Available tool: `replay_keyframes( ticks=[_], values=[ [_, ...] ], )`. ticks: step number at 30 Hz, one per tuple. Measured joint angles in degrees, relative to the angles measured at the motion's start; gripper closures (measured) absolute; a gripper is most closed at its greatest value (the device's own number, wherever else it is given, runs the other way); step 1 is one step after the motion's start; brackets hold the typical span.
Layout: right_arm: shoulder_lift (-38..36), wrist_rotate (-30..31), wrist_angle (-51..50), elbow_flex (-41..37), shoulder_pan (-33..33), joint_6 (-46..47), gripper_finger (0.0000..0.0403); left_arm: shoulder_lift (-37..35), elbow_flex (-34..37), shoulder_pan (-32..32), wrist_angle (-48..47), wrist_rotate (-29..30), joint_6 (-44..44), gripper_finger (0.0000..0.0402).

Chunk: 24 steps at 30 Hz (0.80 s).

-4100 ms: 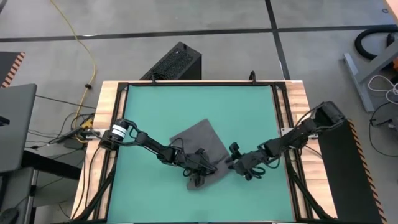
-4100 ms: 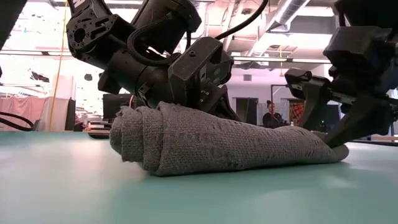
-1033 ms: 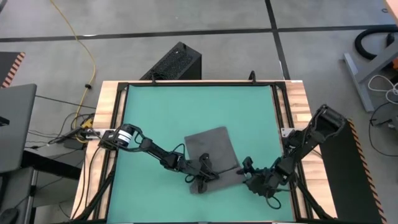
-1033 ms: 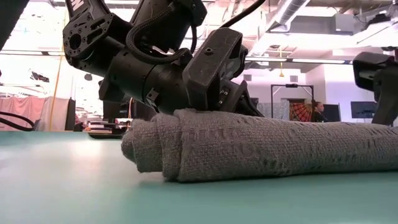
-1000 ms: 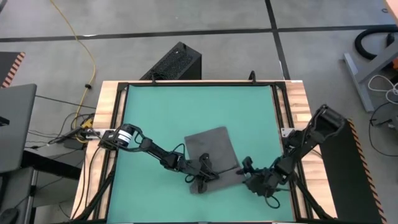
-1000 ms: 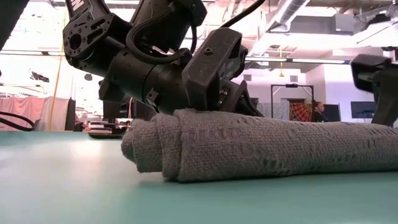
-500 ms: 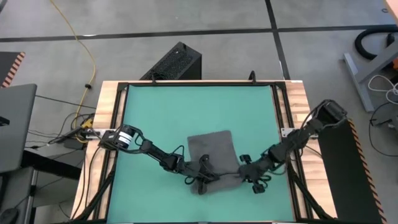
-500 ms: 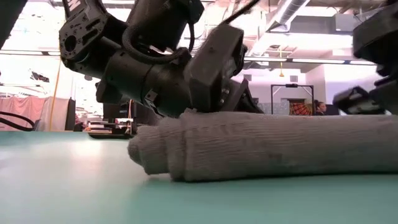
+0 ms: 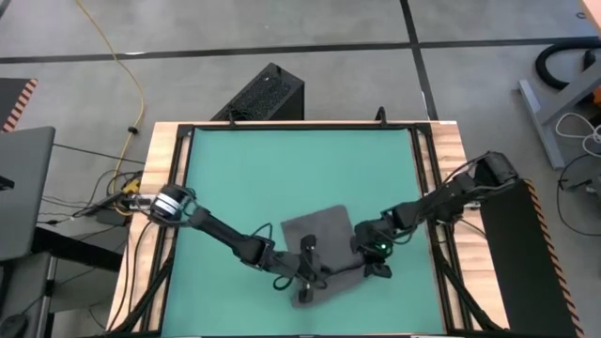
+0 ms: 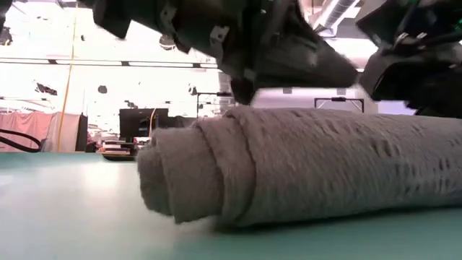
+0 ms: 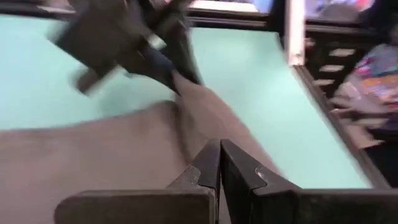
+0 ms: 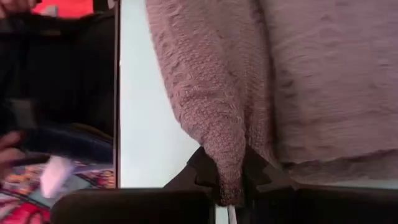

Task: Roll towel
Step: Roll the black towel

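Observation:
The dark grey towel (image 9: 319,235) lies on the teal mat (image 9: 282,169), toward the near edge. Its near part is wound into a thick roll (image 10: 325,166), and its far part lies flat. My left gripper (image 9: 305,282) is shut and hangs above the roll near its left end; the left wrist view shows its fingers together (image 11: 219,163) over the cloth (image 11: 93,149). My right gripper (image 9: 368,258) is at the towel's right end, shut on the cloth (image 12: 311,74). My left gripper holds its shut fingers above the roll (image 10: 242,105), coming down at a slant from the table's left. The roll lies on the mat beneath them. My right gripper pinches a bunched ridge of cloth (image 12: 227,149) at the towel's right end between its two fingers (image 12: 202,165). It comes from the table's right, slanting down. One layer or several, I cannot tell. The towel stays on the mat.
A wooden frame (image 9: 441,188) with dark rails borders the mat on all sides. A black box (image 9: 263,94) stands on the floor beyond the far edge. Bare mat spreads across the far half and the left side.
My right gripper has moved a little toward the near edge at the towel's right end and shut on the cloth there. My left gripper has lifted up off the roll. The roll now lies nearer the near edge and looks thicker.

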<state>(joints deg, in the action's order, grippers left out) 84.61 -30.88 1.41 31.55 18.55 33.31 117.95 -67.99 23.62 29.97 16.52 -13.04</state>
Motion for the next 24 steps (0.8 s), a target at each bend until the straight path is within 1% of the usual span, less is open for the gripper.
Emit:
replay_keyframes(
  ticks=[3, 6, 8, 10, 14, 18, 21, 22, 24],
  values=[
    [2.32, -2.16, 0.44, 0.02, -2.63, 0.95, 0.0365, -3.11, 0.08, -0.11, -3.17, 2.33, 2.64, 0.0402],
    [4.95, -4.41, 1.62, 0.12, -4.77, 1.8, 0.0365, -4.36, 0.0, -0.05, -2.81, 2.68, 4.02, 0.0401],
    [6.42, -6.02, 2.09, 0.13, -5.9, 1.88, 0.0364, -3.7, -0.04, -0.16, -3.94, 2.57, 3.48, 0.0402],
    [7.6, -7.19, 2.21, 0.25, -6.87, 1.92, 0.0364, -1.13, -0.04, -0.6, -3.52, 1.45, 1.62, 0.0401],
    [9.23, -7.19, 2.7, 0.24, -7.98, 2.79, 0.0364, 2.47, -0.22, -1.24, -1.05, -1.28, -0.56, 0.0401],
    [9.8, -7.27, 2.51, 0.22, -8.56, 3.0, 0.0364, 3.26, -0.38, -1.22, -0.31, -2.31, -1.08, 0.0401],
    [10.11, -7.23, 2.34, 0.22, -9.25, 3.32, 0.0364, 2.6, -0.33, -1.12, 1.48, 0.32, 1.52, 0.0401],
    [10.13, -7.15, 2.3, 0.2, -9.48, 3.75, 0.0364, 2.06, -0.48, -1.14, 2.68, 0.18, 2.58, 0.0401],
    [10.16, -6.53, 2.28, 0.22, -10.06, 4.58, 0.0365, 1.52, -2.13, -1.29, 3.86, -2.0, 3.58, 0.0401]
  ],
)
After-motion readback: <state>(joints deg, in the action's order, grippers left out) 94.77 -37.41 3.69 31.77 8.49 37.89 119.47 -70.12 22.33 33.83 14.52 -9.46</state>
